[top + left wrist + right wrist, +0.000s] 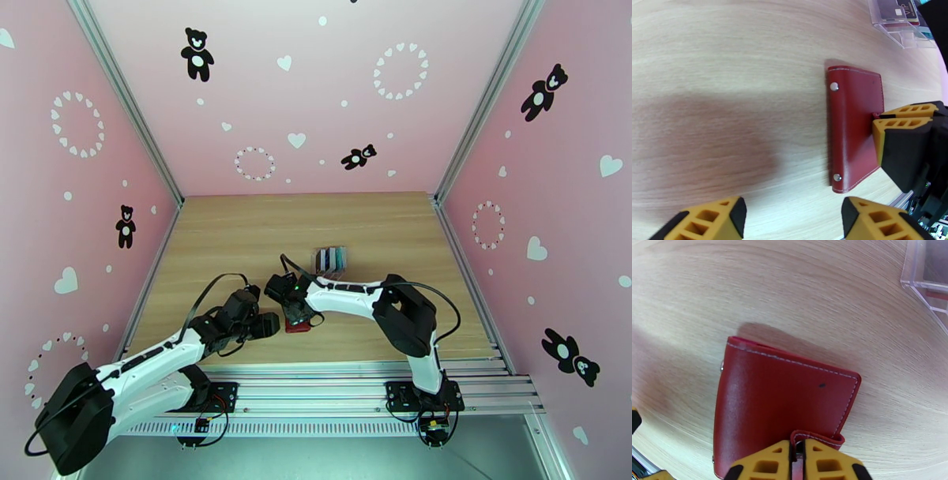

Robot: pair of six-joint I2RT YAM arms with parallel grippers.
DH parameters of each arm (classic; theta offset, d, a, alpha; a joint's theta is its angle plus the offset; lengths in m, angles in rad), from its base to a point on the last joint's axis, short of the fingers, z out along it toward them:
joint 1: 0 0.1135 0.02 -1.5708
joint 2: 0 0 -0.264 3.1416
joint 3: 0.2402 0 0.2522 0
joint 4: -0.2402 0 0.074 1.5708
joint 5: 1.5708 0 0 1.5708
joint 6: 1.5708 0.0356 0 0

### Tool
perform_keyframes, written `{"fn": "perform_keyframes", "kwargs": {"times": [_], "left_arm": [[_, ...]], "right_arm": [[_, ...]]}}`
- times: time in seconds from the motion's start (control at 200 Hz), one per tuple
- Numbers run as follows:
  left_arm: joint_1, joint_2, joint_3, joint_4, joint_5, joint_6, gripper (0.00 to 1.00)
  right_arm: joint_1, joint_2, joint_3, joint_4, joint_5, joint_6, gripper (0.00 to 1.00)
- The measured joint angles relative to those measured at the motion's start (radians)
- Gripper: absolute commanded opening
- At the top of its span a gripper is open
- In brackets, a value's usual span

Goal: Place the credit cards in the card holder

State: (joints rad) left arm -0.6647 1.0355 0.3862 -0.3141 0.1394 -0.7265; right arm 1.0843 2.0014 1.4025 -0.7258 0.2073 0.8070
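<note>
The dark-red card holder (855,126) lies closed on the wooden table, two metal studs along its left edge. My right gripper (798,461) is shut on its snap tab (817,437), and it appears again as the right gripper (879,117) at the wallet's right edge. Just short of the card holder (298,325), my left gripper (794,221) stands open and holds nothing. From above, the left gripper (268,324) and right gripper (296,314) sit close together. The credit cards (330,257) stand upright in a clear rack (900,23); one dark card (900,10) shows.
The clear plastic rack (928,275) stands just beyond the wallet, near the table's centre. Pink walls enclose the table (237,237) on three sides. An aluminium rail (332,379) runs along the near edge by the arm bases.
</note>
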Motion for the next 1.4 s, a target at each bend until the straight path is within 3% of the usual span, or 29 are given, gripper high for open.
{"fn": "perform_keyframes", "kwargs": {"times": [0.335, 1.397], "left_arm": [[0.000, 0.094, 0.037, 0.046, 0.004, 0.008, 0.64], [0.000, 0.327, 0.129, 0.170, 0.040, -0.005, 0.58]], "right_arm": [[-0.008, -0.010, -0.003, 0.010, -0.016, -0.004, 0.07], [-0.051, -0.098, -0.137, 0.194, -0.141, 0.002, 0.03]]}}
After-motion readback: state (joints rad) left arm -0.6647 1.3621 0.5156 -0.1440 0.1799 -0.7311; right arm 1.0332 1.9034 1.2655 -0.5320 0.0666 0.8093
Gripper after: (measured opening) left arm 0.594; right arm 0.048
